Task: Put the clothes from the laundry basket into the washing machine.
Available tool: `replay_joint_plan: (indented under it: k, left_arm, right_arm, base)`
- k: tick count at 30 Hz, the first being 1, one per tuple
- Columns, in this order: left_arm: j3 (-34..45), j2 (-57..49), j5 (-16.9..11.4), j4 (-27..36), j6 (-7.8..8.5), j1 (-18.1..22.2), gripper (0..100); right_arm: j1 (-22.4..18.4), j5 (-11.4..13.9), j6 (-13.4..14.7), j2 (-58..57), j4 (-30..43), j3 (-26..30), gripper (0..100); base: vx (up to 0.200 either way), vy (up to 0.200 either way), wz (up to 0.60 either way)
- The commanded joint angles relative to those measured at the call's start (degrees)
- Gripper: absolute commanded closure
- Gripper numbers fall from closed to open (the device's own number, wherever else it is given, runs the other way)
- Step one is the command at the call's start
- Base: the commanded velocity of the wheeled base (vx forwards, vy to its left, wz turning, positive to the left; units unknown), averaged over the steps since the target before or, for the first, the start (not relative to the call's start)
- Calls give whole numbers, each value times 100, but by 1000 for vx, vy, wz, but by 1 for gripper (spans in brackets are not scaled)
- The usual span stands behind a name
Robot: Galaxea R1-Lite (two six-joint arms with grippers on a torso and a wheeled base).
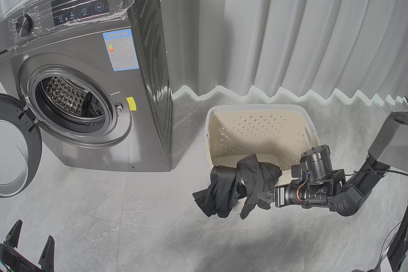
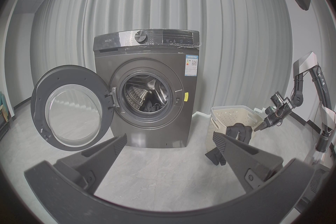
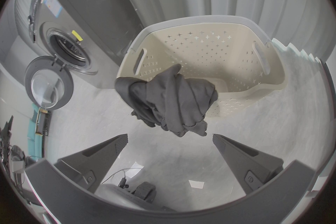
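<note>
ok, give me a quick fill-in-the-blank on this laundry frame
1. The washing machine's ___ stands open.
2. The dark garment hangs over the laundry basket's front ___.
3. The right gripper, beside the garment, has its fingers ___.
Missing: door; rim; open.
</note>
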Motion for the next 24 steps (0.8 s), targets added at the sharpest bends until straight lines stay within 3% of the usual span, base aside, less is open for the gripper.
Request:
replay_joint_plan:
  k: [1,7,24]
  left_arm:
    - [92,-93,5,0,-13,1,0]
    - [92,-93,5,0,-13,1,0]
    - [92,-93,5,9,-13,1,0]
  right_arm:
    - [-61,-180,140,675,1,-462,0]
    - [-140,-198,316,1185,-174,-1103,0]
    - [-193,-409,228,1378,-464,-1613,0]
  base:
    - [0,0,0]
    - [0,0,0]
    - [0,0,0]
